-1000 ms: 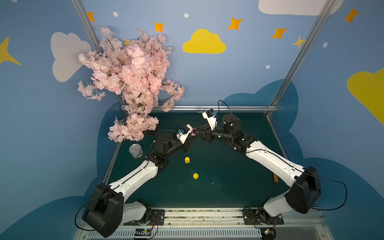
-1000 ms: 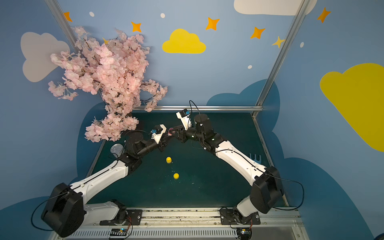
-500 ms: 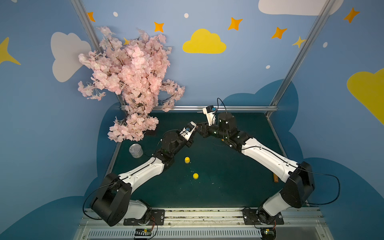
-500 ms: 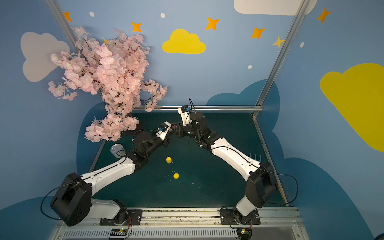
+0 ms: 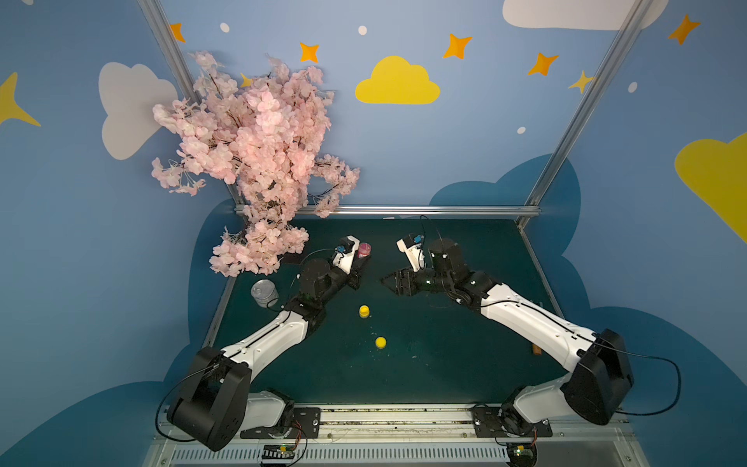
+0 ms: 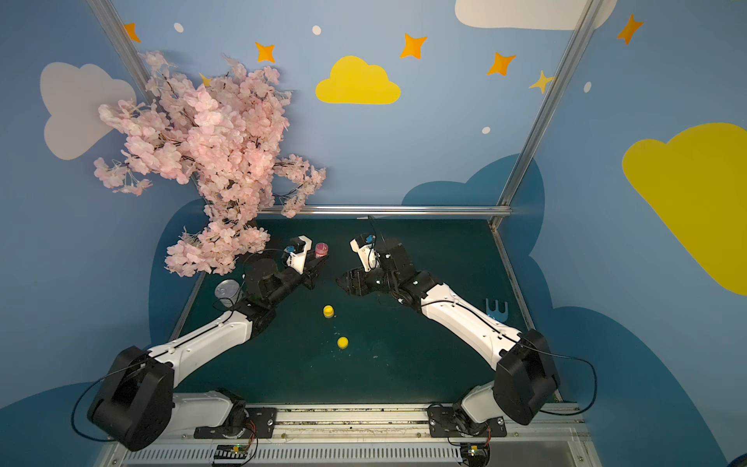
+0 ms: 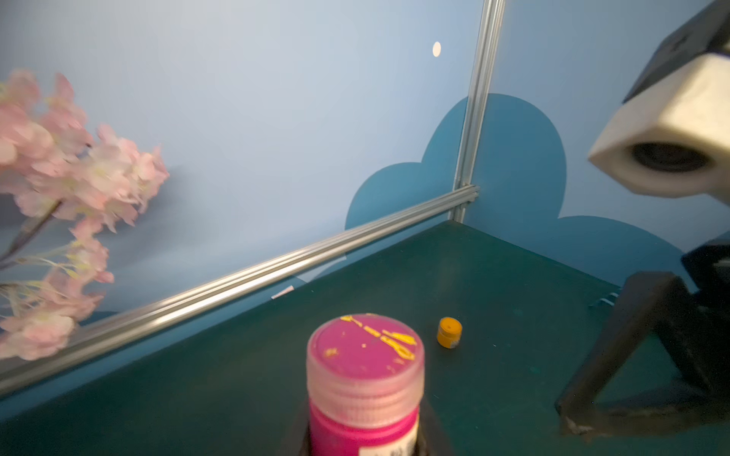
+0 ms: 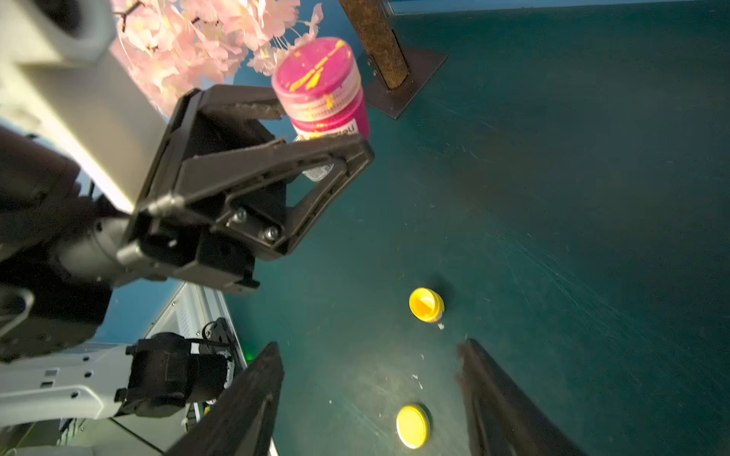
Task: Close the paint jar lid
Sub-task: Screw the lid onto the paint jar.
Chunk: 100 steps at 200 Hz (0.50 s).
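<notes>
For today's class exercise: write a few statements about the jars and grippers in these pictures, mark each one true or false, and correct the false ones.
1. The left gripper is shut on the pink paint jar. True.
2. The pink paint jar has no lid. False: its pink lid sits on top.
3. The right gripper holds the yellow lid. False: its jaws stand open and empty, and that lid lies on the table.
4. The small yellow jar stands on the table, apart from both grippers. True.

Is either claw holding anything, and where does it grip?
The left gripper holds the pink jar by its body, below the lid; right gripper is open, empty.
</notes>
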Tool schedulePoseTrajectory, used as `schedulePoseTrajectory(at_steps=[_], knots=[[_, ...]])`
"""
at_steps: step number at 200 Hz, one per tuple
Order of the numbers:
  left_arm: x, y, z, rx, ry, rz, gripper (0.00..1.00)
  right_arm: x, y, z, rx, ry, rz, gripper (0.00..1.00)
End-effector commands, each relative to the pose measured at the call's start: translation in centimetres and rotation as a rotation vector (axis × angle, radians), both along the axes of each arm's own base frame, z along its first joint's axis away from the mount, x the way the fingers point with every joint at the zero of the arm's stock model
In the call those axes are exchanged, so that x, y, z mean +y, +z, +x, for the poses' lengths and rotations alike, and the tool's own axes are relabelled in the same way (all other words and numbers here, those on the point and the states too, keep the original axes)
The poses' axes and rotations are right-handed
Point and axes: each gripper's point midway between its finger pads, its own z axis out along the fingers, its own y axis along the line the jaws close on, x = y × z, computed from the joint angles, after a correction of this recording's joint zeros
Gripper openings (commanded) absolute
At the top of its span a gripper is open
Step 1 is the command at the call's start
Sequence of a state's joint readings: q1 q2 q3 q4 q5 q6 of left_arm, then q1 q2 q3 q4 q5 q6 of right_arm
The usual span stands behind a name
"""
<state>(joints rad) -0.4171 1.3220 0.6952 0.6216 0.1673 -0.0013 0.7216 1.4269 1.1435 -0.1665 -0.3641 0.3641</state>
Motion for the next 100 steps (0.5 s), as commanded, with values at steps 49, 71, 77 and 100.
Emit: schedulePoseTrajectory(at_steps=[49,71,77,100], knots=[[-5.7,0.7,-9.6,0.148,-0.752,-0.144,0.29,-2.9,6.0,-2.1,-0.384,0.191,0.098,0.68],[-6.1,1.1,-11.0,0.158,-0.846,-0.139,0.29,-2.2,7.3,-3.7,-0.413,0.359,0.163,0.68],[-6.2,1.0,-11.1,0.159,-0.858,-0.131,0.29,-2.0,7.7,-3.9,-0.415,0.392,0.187,0.67],[-6.2,1.2,-11.2,0.144,-0.865,-0.118,0.29,-1.2,8.2,-4.4,-0.381,0.508,0.263,0.65]])
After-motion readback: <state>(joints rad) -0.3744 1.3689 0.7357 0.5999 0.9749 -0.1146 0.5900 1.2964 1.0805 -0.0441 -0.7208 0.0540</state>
